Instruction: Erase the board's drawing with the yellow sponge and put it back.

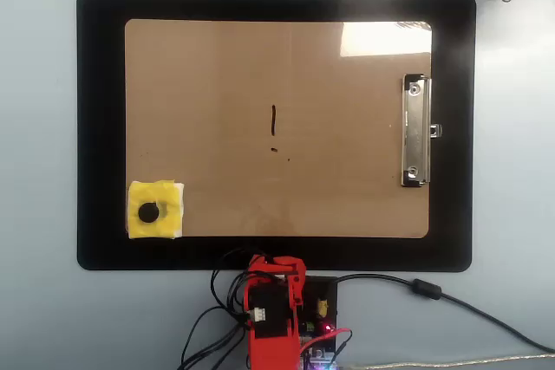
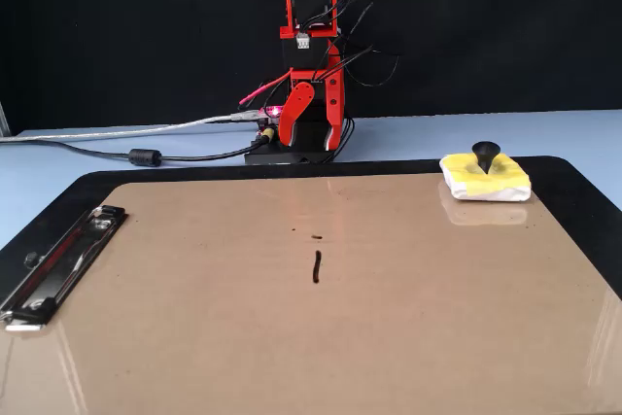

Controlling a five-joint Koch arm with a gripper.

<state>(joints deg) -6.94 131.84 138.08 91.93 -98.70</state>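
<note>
A small square yellow sponge [image 1: 155,210] with a whitish edge lies on the tan board [image 1: 217,75], at the lower left corner in the overhead view and at the far right in the fixed view. It is judged light, soft and compressible. 1 black knob [image 2: 485,153] stands up from its centre and is judged the best place to be gripped, being stiff and narrow.

The drawing [image 1: 274,120], 1 short dark stroke with tiny dots beside it, is seen near the board's middle, well apart from the sponge. A silver clip [image 1: 415,131] is fixed at the opposite edge.

The red gripper [image 2: 321,133] is folded down at the arm's base, off the board; whether its jaws are parted cannot be told. Cables [image 2: 146,155] are seen beside the base. Nothing is seen between arm and sponge.
</note>
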